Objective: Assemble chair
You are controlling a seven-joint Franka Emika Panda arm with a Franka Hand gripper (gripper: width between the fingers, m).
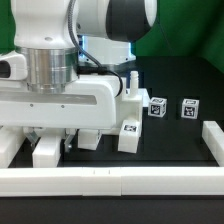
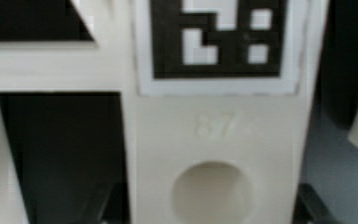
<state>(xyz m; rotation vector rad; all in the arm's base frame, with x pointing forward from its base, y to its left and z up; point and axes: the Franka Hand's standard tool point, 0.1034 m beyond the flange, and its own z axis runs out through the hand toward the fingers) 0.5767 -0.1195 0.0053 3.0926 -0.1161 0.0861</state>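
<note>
In the wrist view a white chair part (image 2: 211,120) fills the picture, with a black-and-white tag (image 2: 220,40) at one end and an oval hole (image 2: 211,190) near my gripper (image 2: 215,208). A dark finger (image 2: 105,208) lies close against each long side of this part, so the jaws are shut on it. In the exterior view the arm's wide white hand (image 1: 70,100) hangs low over the chair's white parts with the fingers showing below it. A tagged upright block (image 1: 128,132) stands just beside the hand, toward the exterior view's right.
Two small tagged white cubes (image 1: 157,105) (image 1: 189,108) sit on the black table toward the exterior view's right. More white pieces (image 1: 45,150) lie under the hand. Long white border rails run along the front (image 1: 110,182) and the right side (image 1: 210,140).
</note>
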